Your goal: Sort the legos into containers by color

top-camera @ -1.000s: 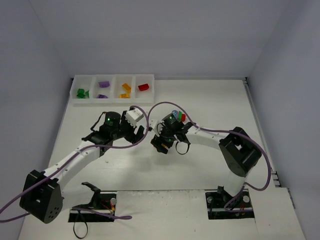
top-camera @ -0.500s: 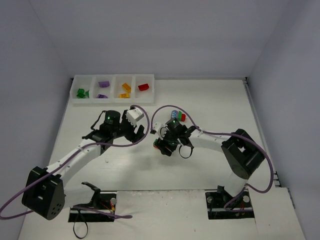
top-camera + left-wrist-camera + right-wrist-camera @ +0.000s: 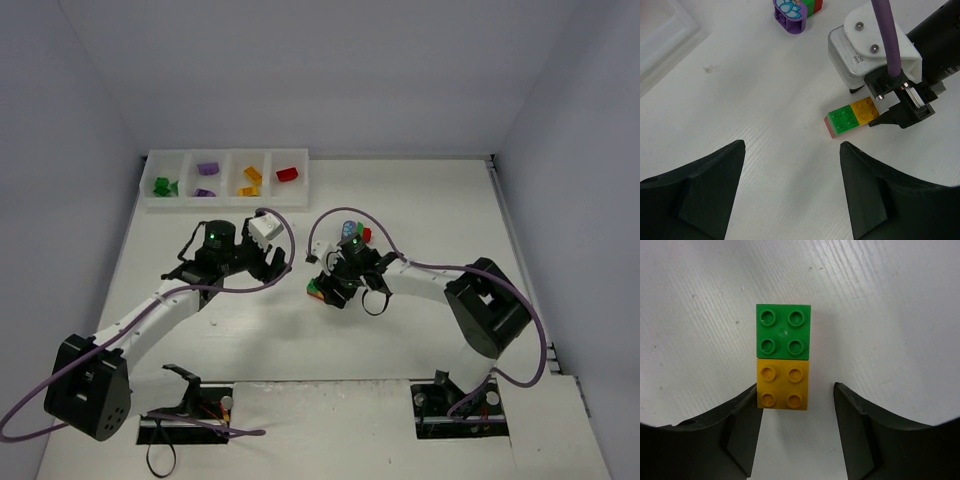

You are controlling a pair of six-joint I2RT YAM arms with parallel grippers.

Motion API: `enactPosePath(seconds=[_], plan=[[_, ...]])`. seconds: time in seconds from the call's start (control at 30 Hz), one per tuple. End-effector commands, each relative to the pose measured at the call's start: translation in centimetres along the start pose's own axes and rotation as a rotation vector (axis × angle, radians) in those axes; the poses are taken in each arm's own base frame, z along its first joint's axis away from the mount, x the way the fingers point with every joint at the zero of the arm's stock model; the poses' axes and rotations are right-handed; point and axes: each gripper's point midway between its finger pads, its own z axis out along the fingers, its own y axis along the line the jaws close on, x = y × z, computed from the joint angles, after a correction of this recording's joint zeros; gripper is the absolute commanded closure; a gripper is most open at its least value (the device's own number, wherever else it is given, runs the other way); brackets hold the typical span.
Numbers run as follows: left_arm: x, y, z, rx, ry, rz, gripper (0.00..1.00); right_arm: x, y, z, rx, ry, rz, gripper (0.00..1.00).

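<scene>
right wrist view: right gripper (image 3: 796,390) is set astride a joined pair of legos on the table (image 3: 420,200), a green brick (image 3: 783,331) butted against a yellow brick (image 3: 782,381). one finger is seen against the yellow brick's edge and a gap is left at the other finger, so the jaws are not clamped yet. they have been drawn in compared with a second ago. left wrist view: a reddish layer is seen under the pair (image 3: 829,129). left gripper (image 3: 792,146) is held spread wide above bare table, with nothing between the fingers. a second cluster (image 3: 790,11), purple with green and red, is seen further off, apart from both grippers. top view: the tray (image 3: 227,203) is placed at the far left, with green legos (image 3: 164,185), purple legos (image 3: 206,170), orange legos (image 3: 250,180) and a red lego (image 3: 287,174) each in a separate compartment, unchanged from the earlier frames. versus a second ago, the right arm has been shifted slightly and the pair is now exposed at its fingertips. the left wrist has barely moved.
</scene>
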Motion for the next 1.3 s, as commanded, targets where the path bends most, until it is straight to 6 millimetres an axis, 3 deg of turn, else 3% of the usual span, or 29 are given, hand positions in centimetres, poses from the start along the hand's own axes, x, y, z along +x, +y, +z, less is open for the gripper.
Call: enactPosePath(seconds=[0.0,0.33,0.53,0.6,0.67,0.8,0.9,0.93,1.0,1.03,1.07,1.27], plan=[[-3.0,-0.1,-0.3,0.018,-0.108,0.03,0.3,-3.2,-0.4,-1.3,0.012,-0.111,-0.021,0.47],[-3.3,-0.1,0.0,0.036,-0.113,0.03,0.3,-3.8,-0.1,-1.3,-0.02,-0.126,-0.045,0.52],[-3.4,-0.2,-0.1,0.047,-0.121,0.023,0.3,-3.8,0.0,-1.0,-0.033,-0.12,-0.068,0.74],[-3.6,-0.4,-0.2,0.055,-0.128,0.026,0.3,-4.1,0.1,-1.2,-0.048,-0.136,-0.085,0.92],[-3.8,-0.5,-0.4,0.064,-0.134,0.029,0.3,-5.1,0.0,-2.4,-0.055,-0.177,-0.087,1.0],[-5.5,-2.0,-1.5,0.162,-0.173,0.082,0.3,-8.8,1.2,-7.0,-0.145,-0.333,-0.122,1.0],[-6.6,-3.0,-2.3,0.229,-0.184,0.102,0.28,-9.7,1.2,-9.4,-0.164,-0.372,-0.13,1.0],[-8.0,-3.6,-2.8,0.274,-0.212,0.131,0.27,-10.6,1.2,-10.5,-0.159,-0.396,-0.166,1.0],[-8.6,-4.3,-3.1,0.322,-0.206,0.136,0.27,-10.9,1.4,-11.2,-0.17,-0.392,-0.176,1.0],[-10.1,-4.4,-3.4,0.335,-0.234,0.171,0.26,-10.6,1.6,-11.4,-0.178,-0.378,-0.179,1.0],[-9.6,-4.9,-3.5,0.377,-0.207,0.15,0.26,-11.1,1.6,-11.8,-0.178,-0.381,-0.185,1.0],[-12.2,-5.1,-3.5,0.426,-0.234,0.215,0.25,-11.3,2.0,-12.6,-0.187,-0.382,-0.195,1.0]])
